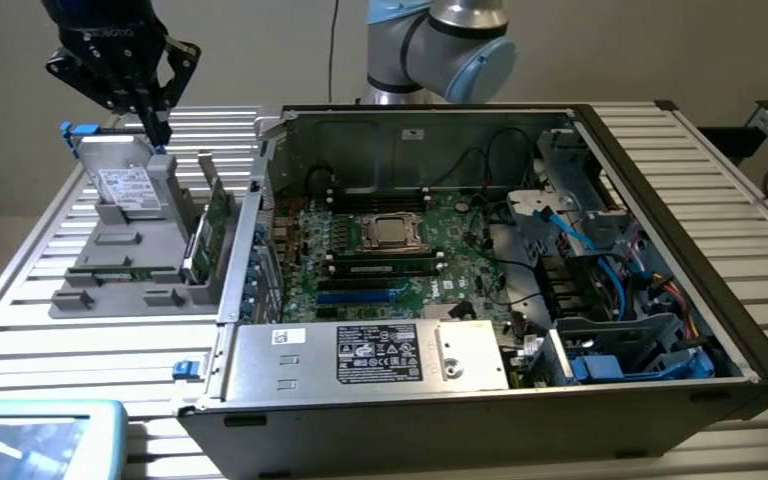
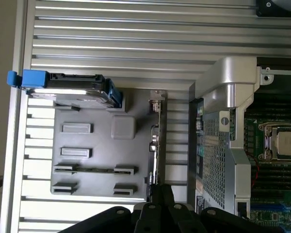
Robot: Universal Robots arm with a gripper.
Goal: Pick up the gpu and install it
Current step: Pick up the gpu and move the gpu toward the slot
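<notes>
A slatted aluminium table [image 1: 11, 310] is seen carrying a grey plastic holder [image 1: 117, 290] beside an open black computer case [image 1: 491, 430]. The gpu [image 1: 211, 235], a thin green circuit card, is stood on edge in that holder, below the black gripper [image 1: 160, 132], whose fingers are pressed together on nothing.

An open case [image 1: 357, 140] stands on a slatted table [image 1: 51, 350], its motherboard [image 1: 418, 285] showing. Beside it, a grey holder [image 1: 111, 285] carries a hard drive [image 1: 131, 185] on edge.
</notes>
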